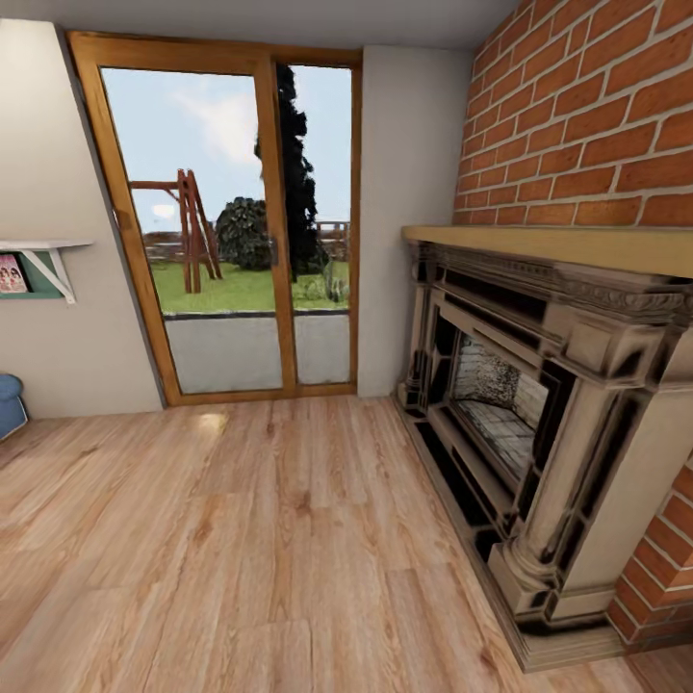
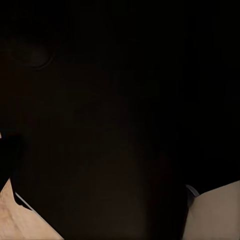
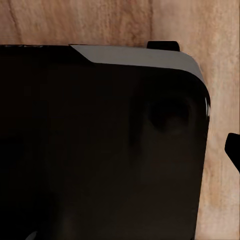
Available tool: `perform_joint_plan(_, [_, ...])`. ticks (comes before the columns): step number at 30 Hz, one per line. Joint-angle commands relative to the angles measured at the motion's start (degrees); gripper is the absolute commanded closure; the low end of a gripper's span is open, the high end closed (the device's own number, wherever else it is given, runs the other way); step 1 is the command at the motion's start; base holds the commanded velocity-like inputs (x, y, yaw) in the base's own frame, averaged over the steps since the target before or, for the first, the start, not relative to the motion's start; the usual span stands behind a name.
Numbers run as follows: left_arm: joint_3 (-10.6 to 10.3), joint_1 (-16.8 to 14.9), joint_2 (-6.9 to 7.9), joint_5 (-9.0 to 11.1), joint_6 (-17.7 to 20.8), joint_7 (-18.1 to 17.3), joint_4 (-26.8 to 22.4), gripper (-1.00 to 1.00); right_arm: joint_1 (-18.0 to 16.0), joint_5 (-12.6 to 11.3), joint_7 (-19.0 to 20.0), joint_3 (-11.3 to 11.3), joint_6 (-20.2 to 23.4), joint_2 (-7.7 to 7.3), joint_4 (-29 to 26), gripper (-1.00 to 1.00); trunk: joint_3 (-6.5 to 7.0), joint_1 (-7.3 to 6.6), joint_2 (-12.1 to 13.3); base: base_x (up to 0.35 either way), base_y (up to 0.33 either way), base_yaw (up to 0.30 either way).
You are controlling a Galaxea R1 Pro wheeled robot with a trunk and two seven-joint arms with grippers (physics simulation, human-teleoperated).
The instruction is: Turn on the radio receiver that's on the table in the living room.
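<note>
Ahead of me a wood floor (image 1: 241, 539) runs to a wall with a glass door (image 1: 226, 226) in a wooden frame; through the panes I see grass, a dark tree and a wooden swing frame (image 1: 190, 231). Along the floor's right edge stands a carved fireplace (image 1: 539, 423) with a pale wooden mantel (image 1: 558, 245), set against a red brick wall (image 1: 587, 115). At the left edge of the floor a bit of something blue (image 1: 10, 404) pokes in, and above it a white shelf (image 1: 43, 252) hangs on the wall with a pink-covered thing under it. From my left wrist I see mostly a dark mass up close, with a sliver of pale floor at the lower left corner and a plain grey-beige surface at the lower right. From my right wrist I see a black body (image 3: 100, 150) with a grey rim and a rounded corner lying over the wood floor, and a small dark tip at the picture's edge. I cannot tell whether either of my grippers is spread or pressed together. Radio and table lie somewhere outside what I see, so I cannot say how the radio looks or which way it points.
</note>
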Motion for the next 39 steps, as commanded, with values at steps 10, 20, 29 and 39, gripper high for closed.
perform_joint_plan(10, [0.02, 0.00, 0.01, 0.00, -0.01, 0.00, 0.00, -1.00, -0.05, 0.01, 0.00, 0.00, -0.23, -0.09, -0.13, -1.00, 0.00, 0.00, 0.00, 0.000, 0.274, 0.000])
perform_joint_plan(20, [0.02, 0.00, 0.01, 0.00, -0.01, 0.00, 0.00, -1.00, -0.05, -0.08, -0.05, -0.09, -0.27, -1.75, -4.25, -1.00, 0.00, 0.00, 0.00, -0.042, 0.268, 0.000])
perform_joint_plan(29, [0.03, 0.00, 0.01, 0.00, -0.05, 0.00, 0.00, -1.00, -0.05, 0.00, -0.09, -0.17, -0.23, -3.75, -7.92, -1.00, 0.00, 0.00, 0.00, -0.181, 0.201, 0.000])
perform_joint_plan(39, [0.00, 0.00, 0.01, 0.00, -1.84, 0.00, 0.00, -1.00, -0.05, 0.01, -0.11, -0.18, -0.29, -3.81, -8.11, -1.00, 0.00, 0.00, 0.00, -0.023, 0.022, 0.000])
